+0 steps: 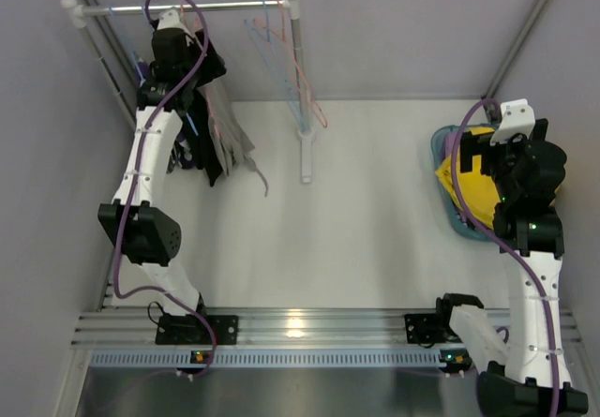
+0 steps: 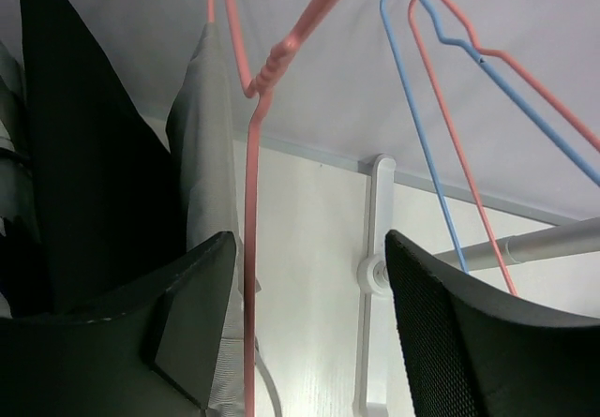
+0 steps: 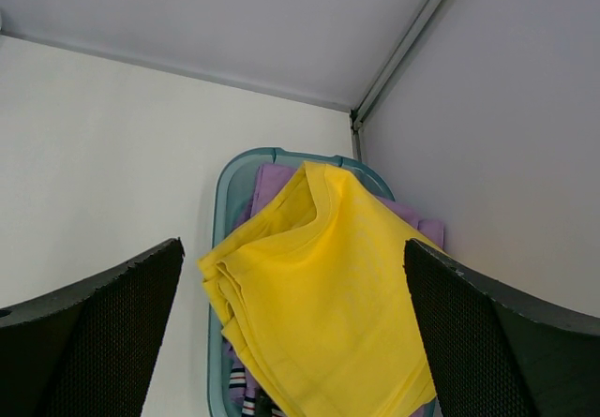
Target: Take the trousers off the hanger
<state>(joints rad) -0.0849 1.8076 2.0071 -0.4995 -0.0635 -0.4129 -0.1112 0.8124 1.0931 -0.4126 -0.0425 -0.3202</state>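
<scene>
Black trousers [image 2: 84,173] and grey trousers [image 2: 211,155] hang side by side near the left end of the rail [image 1: 225,7], their long axis running straight down toward the worktop [image 1: 375,211]. The left gripper [image 2: 309,267] is raised right beside them, jaws wide apart and holding nothing. The wire of the pink hanger [image 2: 250,323], which seems to carry the grey pair, runs down between its fingers, close to the finger on the cloth side. Both garments lie just off that same side, the grey nearer and the black beyond it. Empty hangers [image 2: 441,126] dangle on the other side, further along the rail.

The right gripper [image 3: 292,248] is well apart, across the worktop, hovering spread and empty above the basket [image 3: 220,192]. There the yellow trousers [image 3: 319,305] lie on top of the lilac trousers [image 3: 272,178].

The left arm is plainly the nearer one, so the next grasp looks to be its job. That move would likely turn on a small shift toward the grey cloth, to close on fabric rather than on bare wire, then a pull along the hanger's arm.
</scene>
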